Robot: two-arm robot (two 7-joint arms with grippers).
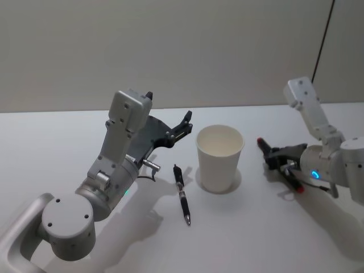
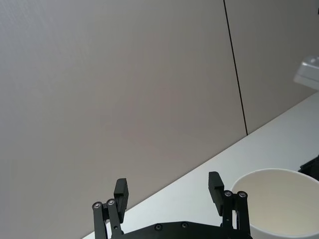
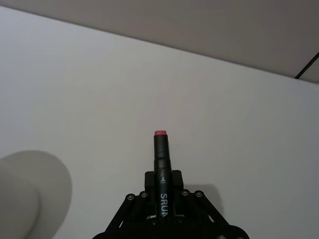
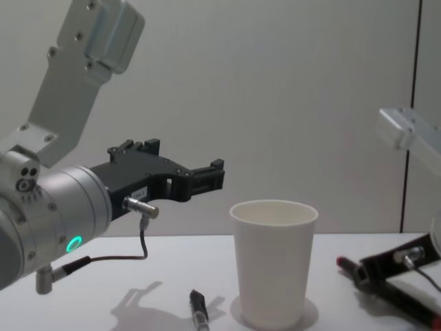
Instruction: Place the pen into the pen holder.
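The pen holder, a white paper cup [image 1: 220, 157] [image 4: 273, 265], stands upright on the table. A black pen [image 1: 182, 194] [image 4: 199, 312] lies flat on the table just left of it. My left gripper [image 1: 183, 127] [image 4: 209, 178] [image 2: 168, 191] hovers open and empty, above the table and left of the cup's rim [image 2: 279, 199]. To the right of the cup, my right gripper [image 1: 277, 160] [image 4: 366, 270] [image 3: 161, 191] sits low over the table, shut on a second pen, a black marker with a red end [image 3: 161, 159] [image 1: 263, 143] that points towards the back of the table.
The white table [image 1: 57, 142] runs back to a plain grey wall. A dark vertical seam [image 2: 235, 69] marks the wall on the right. Bare tabletop lies in front of the cup and at the left.
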